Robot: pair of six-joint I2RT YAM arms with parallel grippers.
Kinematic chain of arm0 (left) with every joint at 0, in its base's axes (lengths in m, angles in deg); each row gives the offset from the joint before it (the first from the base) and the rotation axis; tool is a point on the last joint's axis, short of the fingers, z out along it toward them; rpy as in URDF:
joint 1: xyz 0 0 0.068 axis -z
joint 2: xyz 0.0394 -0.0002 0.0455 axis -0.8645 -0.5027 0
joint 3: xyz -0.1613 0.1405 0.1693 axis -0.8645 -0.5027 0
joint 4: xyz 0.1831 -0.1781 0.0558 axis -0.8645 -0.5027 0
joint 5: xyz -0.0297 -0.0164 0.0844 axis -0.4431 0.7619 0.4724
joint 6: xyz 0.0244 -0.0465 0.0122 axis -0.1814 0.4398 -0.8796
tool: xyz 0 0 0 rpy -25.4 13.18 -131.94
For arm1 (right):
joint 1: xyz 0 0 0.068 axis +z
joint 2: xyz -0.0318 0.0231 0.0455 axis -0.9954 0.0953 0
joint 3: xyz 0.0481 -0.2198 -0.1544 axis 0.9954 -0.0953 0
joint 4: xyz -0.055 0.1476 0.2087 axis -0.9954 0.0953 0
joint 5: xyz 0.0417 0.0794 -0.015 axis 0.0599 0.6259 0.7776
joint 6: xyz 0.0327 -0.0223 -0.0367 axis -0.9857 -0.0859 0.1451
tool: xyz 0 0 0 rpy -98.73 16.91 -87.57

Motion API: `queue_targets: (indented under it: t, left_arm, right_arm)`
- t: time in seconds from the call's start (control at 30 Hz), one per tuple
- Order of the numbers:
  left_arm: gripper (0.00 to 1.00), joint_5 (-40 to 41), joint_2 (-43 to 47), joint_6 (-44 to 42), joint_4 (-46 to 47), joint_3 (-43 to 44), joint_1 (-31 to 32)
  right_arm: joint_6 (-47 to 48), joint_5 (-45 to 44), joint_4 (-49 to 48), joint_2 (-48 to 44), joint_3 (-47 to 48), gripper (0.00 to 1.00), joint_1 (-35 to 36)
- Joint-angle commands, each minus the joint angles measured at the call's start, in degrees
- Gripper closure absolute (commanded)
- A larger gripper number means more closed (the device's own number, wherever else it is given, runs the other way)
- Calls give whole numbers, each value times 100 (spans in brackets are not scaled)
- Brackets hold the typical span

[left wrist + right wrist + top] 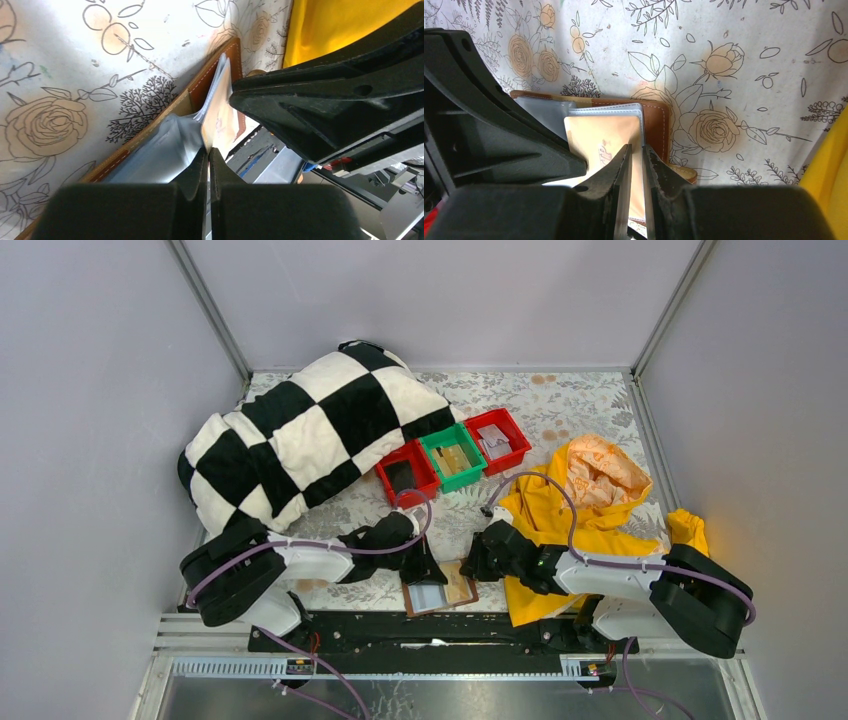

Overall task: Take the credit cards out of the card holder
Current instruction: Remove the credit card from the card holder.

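Part open, the right gripper had its fingers around the edge of a tan card. The card looked partly out of the card holder, which lay open just behind those fingers. The left gripper was clamped on the card's edge, right beside the other fingers and almost touching them.

I thought a few things could go wrong. If the right fingers closed on the card too, it would not slide and might bend. If nothing held the holder down, the whole of it would come along with the card. The two grippers were so close that they might bump.
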Motion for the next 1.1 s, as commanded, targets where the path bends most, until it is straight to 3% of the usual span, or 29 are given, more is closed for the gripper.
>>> queue_targets:
  t: [0.0,0.27,0.5,0.9,1.07]
  left_arm:
    - [100,-80,202,-13,313,-27,3]
    - [100,-470,-24,-818,29,305,-200]
    - [100,-745,-535,-1946,-1154,1225,-364]
    - [100,-841,-428,-1869,-972,917,-415]
    - [100,-886,-436,-1714,-756,777,-451]
  right_arm:
    - [-24,29,234,149,-105,79,48]
    - [372,24,702,-378,378,74,54]
    - [529,16,570,-201,698,73,47]
    - [227,-189,355,122,210,75,51]
    - [128,-320,480,296,128,82,48]
